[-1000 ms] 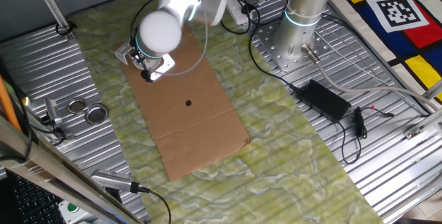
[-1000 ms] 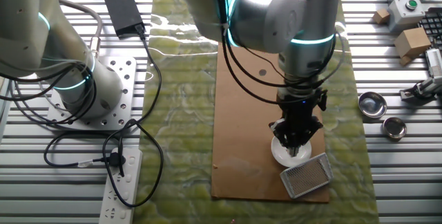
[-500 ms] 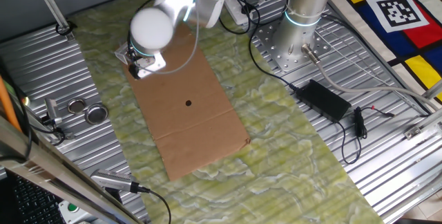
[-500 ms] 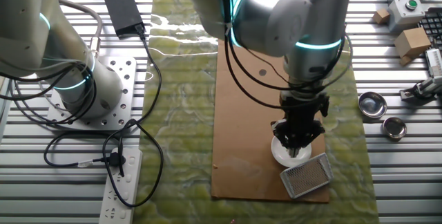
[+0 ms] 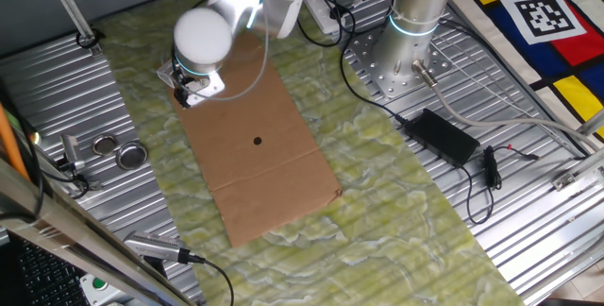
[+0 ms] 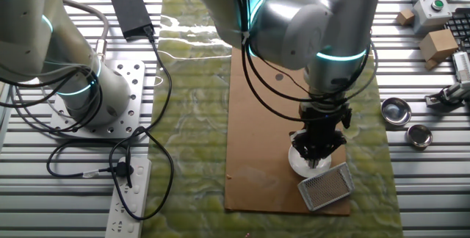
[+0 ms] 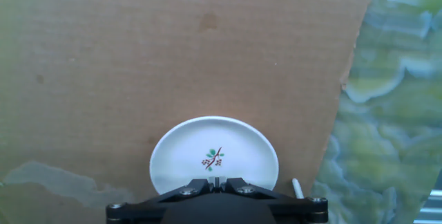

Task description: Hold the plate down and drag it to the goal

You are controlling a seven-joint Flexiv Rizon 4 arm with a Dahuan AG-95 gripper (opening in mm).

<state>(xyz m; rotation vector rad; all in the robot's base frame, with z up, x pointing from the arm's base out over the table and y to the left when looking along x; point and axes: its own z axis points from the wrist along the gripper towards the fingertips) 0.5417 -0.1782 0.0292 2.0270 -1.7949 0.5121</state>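
The plate (image 7: pixel 214 156) is a small white disc with a tiny flower print, lying on the brown cardboard sheet (image 7: pixel 173 58) near its edge. My gripper (image 7: pixel 217 182) is shut, and its closed tips press down on the plate's near rim. In the other fixed view the gripper (image 6: pixel 317 156) leans over the plate (image 6: pixel 299 164), right beside the goal (image 6: pixel 325 187), a silvery frame with a mesh face at the cardboard's corner. In one fixed view the arm hides most of the plate (image 5: pixel 209 85); the goal (image 5: pixel 169 73) shows just left of it.
Two silvery lids (image 6: pixel 396 109) (image 6: pixel 419 136) lie on the ribbed metal beside the mat. A black dot (image 5: pixel 258 140) marks the middle of the cardboard. A second arm's base (image 5: pixel 406 51), a black power adapter (image 5: pixel 447 136) and cables sit at the far side.
My gripper has tilted a little almost in place with the plate under its tips, no closer to the goal. Most of the motion came before half a second ago.
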